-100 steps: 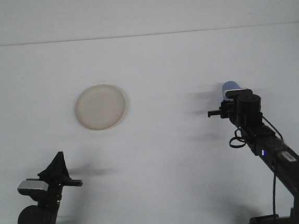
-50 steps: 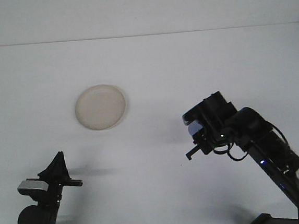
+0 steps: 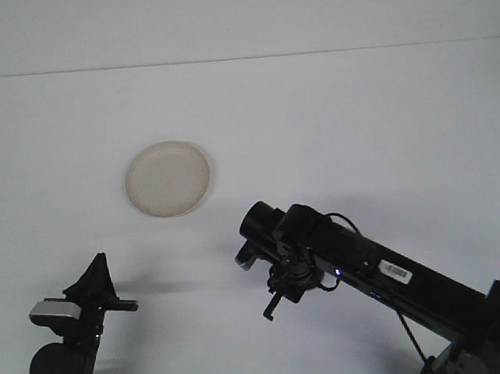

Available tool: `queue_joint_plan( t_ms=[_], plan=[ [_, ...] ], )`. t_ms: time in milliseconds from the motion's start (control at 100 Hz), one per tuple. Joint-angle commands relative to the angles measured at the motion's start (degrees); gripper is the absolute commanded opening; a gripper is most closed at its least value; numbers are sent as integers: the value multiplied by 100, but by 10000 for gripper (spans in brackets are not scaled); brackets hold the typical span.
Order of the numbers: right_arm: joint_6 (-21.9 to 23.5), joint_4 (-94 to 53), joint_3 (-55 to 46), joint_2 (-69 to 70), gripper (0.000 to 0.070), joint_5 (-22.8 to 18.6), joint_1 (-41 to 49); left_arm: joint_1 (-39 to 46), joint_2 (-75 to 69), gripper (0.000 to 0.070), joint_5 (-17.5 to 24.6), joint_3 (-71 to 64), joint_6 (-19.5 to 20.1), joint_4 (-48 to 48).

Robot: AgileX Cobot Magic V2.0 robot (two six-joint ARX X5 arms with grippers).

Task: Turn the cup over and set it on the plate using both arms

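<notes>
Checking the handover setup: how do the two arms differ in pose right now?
The right arm stretches low across the table toward its centre; the left arm sits folded at the near-left corner. The right pincer lies near the plate; the left pincer points up, nearer to it. Both are black.

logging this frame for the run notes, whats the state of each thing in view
plate: flat on the table, nothing on it
cup: not visible, may be hidden at the right gripper
right gripper: arm stretched low across the middle of the table, below and right of the plate; fingers cannot be made out
left gripper: parked at the near left corner, apart from the plate
table: white
</notes>
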Motion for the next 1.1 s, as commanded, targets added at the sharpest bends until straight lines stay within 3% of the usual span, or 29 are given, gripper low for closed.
queue_joint_plan(
  t_ms=[0,80,220,290,830,1090],
  plan=[
    [-59,-155,114,243,5,-2,149,4,-7,15,17,-111,-15,87],
    [-59,-155,116,385,50,-2,245,4,-7,15,15,-111,-15,87],
    [-59,-155,125,474,354,-2,343,4,-7,15,17,-111,-15,85],
    [-59,-155,166,474,428,-2,369,4,-7,15,15,-111,-15,87],
    [-210,-170,1292,240,428,7,282,4,-7,15,17,-111,-15,87],
    [-319,-168,1233,-697,428,251,-949,4,-7,15,15,-111,-15,87]
  ],
)
